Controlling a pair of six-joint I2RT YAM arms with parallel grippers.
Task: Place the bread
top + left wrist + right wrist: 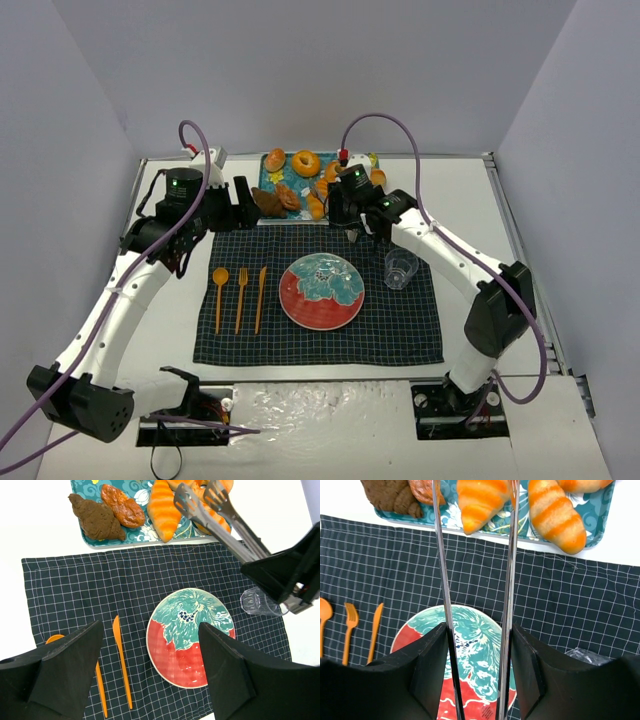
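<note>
Right gripper clenches tongs, tips cut off near the bread; left gripper gapes, empty.

Golden-orange striped croissant, teal floral tray, red-and-teal plate, navy white-gridded cloth, orange fork

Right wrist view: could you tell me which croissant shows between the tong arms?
The left croissant, framed by the tongs; the other croissant lies outside, to their right.
</note>
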